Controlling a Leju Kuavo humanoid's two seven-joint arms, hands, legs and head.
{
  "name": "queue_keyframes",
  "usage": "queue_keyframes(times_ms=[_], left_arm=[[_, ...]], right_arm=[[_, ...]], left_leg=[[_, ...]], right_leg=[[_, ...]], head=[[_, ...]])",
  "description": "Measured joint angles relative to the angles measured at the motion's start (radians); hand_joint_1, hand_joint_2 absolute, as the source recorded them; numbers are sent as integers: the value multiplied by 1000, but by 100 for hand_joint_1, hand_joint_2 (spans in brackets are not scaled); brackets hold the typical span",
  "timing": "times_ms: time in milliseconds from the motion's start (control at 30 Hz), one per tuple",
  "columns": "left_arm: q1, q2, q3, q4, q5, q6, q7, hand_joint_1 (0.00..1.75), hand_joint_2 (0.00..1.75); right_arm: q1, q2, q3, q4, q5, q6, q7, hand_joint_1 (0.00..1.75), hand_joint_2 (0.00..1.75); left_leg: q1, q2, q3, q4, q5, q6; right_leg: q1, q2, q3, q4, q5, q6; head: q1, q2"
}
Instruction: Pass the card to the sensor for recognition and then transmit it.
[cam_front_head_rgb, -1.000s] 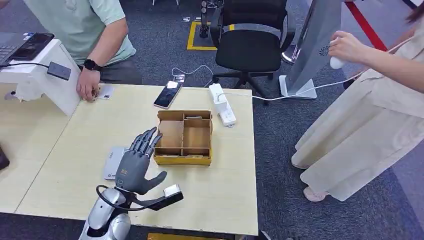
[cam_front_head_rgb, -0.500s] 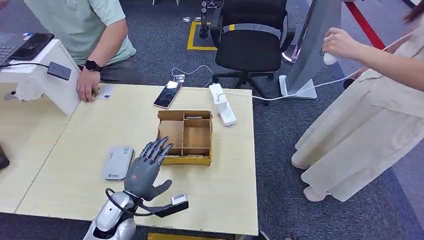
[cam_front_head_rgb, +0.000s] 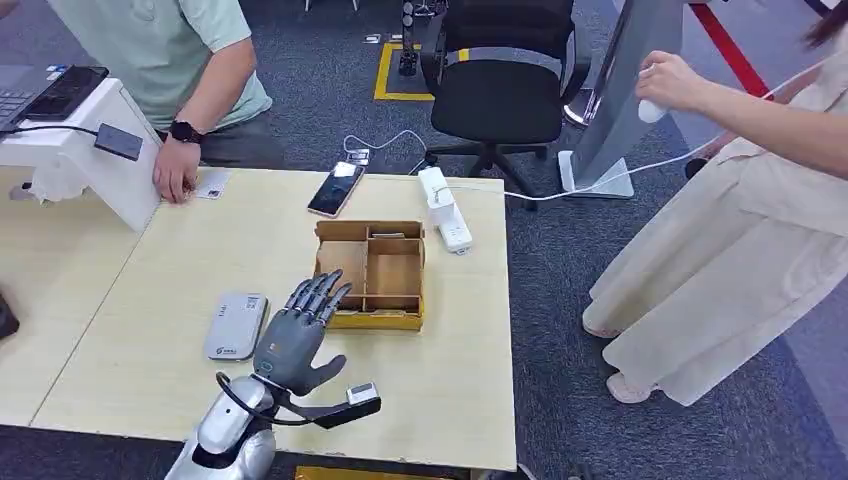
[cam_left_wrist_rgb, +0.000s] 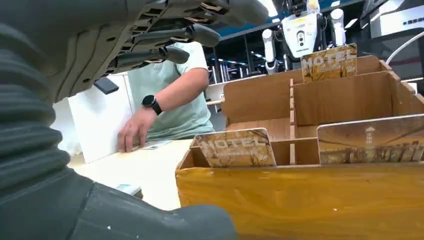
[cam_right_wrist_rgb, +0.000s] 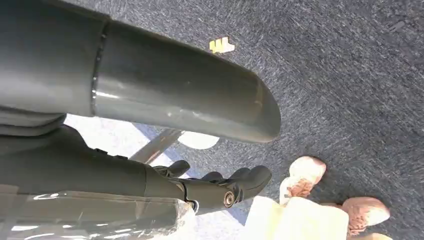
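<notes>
Left hand: the left hand (cam_front_head_rgb: 296, 338) hovers over the tabletop (cam_front_head_rgb: 180, 290), fingers spread apart and holding nothing, fingertips at the near left corner of the wooden box (cam_front_head_rgb: 368, 275).
Right hand: the right hand (cam_right_wrist_rgb: 220, 187) hangs over the carpet, fingers held open, nearly straight; whether it holds anything, I cannot tell.
Cards: a card (cam_left_wrist_rgb: 235, 148) marked "HOTEL" stands in the box's near compartment, another card (cam_left_wrist_rgb: 371, 140) beside it, and a third card (cam_left_wrist_rgb: 329, 62) at the far wall.
Sensor: the grey sensor (cam_front_head_rgb: 237, 325) lies flat at 9 o'clock from the left hand, just beside it.
Person: a seated person's hand (cam_front_head_rgb: 176, 170) rests on the tabletop's far edge at 11 o'clock.
</notes>
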Motion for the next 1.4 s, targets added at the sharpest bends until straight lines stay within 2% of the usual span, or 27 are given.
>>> queue_keyframes(times_ms=[733, 1133, 1400], left_arm=[[-34, -21, -5, 66, -13, 1, 34, 0, 175], [-71, -28, -5, 119, -95, 70, 53, 0, 175], [-78, -35, -5, 134, -120, 90, 61, 0, 175]], right_arm=[[-4, 7, 6, 5, 0, 0, -7, 0, 0], [-6, 7, 10, 5, 0, 13, 0, 0, 0], [-7, 9, 11, 5, 0, 14, 0, 0, 0]], left_leg=[[0, 0, 0, 0, 0, 0], [0, 0, 0, 0, 0, 0], [0, 0, 0, 0, 0, 0]], right_leg=[[0, 0, 0, 0, 0, 0], [0, 0, 0, 0, 0, 0], [0, 0, 0, 0, 0, 0]], head=[[0, 0], [0, 0], [0, 0]])
